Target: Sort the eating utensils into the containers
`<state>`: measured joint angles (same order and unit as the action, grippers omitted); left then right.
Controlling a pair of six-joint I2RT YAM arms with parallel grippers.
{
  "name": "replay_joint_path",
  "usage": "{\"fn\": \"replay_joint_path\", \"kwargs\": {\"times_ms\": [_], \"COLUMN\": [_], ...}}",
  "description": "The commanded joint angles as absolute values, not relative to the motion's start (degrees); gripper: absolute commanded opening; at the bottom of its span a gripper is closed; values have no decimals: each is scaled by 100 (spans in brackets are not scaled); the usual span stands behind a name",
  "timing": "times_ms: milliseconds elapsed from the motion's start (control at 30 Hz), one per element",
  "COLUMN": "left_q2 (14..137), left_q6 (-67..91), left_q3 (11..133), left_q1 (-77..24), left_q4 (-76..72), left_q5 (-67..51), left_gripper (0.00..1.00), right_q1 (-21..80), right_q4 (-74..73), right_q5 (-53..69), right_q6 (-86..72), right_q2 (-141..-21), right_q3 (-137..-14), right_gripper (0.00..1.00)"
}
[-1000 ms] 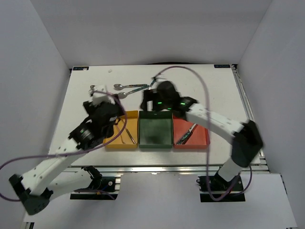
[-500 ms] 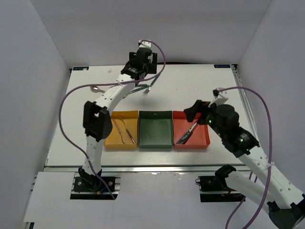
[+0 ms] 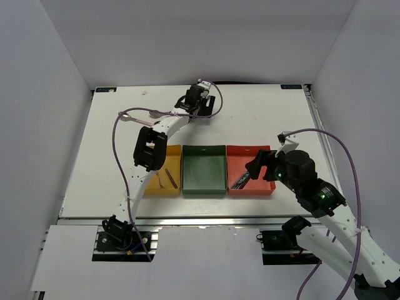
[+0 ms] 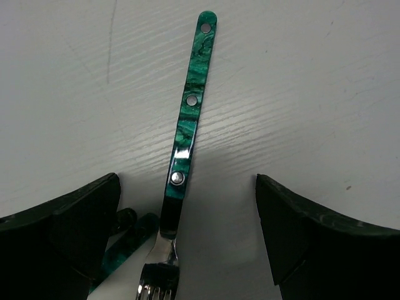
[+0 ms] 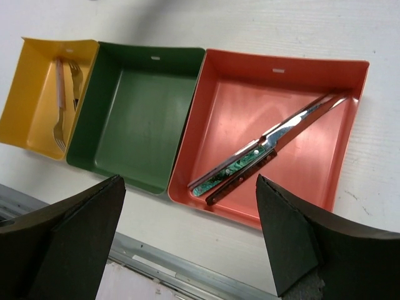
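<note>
Left wrist | fork [image 4: 182,153]: teal marbled handle, three rivets, silver tines

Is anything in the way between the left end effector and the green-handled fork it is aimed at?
Nothing visible. The fork lies bare on the table, its handle between the open fingers of the left end effector. One more green handle and a black one lie beside the fork's head, near one finger, not over it.

Three square trays sit in a row toward six o'clock: one yellow tray [image 5: 25,106], one green tray [image 5: 137,112], one red tray [image 5: 250,106]. Two forks [image 5: 62,119] lie in the yellow tray, three knives [image 5: 262,153] in the red. Toward twelve o'clock, one teal-handled fork [image 4: 187,119] lies on the table [image 3: 262,119], with one more teal handle and a black one partly showing at its seven o'clock.
</note>
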<state>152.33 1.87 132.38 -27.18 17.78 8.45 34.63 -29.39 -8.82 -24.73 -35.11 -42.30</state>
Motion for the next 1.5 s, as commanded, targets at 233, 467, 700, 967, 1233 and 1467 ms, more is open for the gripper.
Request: {"fn": "replay_joint_path", "kwargs": {"times_ms": [233, 467, 700, 967, 1233, 1467], "left_q2": [15556, 15688, 15452, 14863, 13476, 11528], "left_q6": [334, 316, -220, 597, 1467, 2458], "left_q3": [13685, 13615, 13201, 13237, 13140, 11078], "left_q1": [-2514, -2549, -3049, -3243, -3234, -3226], "left_q4": [1459, 1635, 1530, 932, 624, 1168], "left_q5": [9, -360, 324, 808, 1361, 3019], "left_gripper": [76, 46, 24, 0, 0, 0], "right_q1": [3463, 3454, 3463, 3463, 3463, 3463], "right_q4": [-3111, -3190, -3182, -3225, -3243, -3111], "right_q5": [-853, -817, -739, -703, -703, -572], "right_q6": [-2224, -2197, -2197, -2224, -2250, -2294], "right_q2": [-3226, -3147, -3015, -2909, -2830, -2804], "right_q3": [-4175, -4228, -4210, -4113, -4113, -4192], "right_gripper": [89, 89, 89, 89, 89, 89]}}
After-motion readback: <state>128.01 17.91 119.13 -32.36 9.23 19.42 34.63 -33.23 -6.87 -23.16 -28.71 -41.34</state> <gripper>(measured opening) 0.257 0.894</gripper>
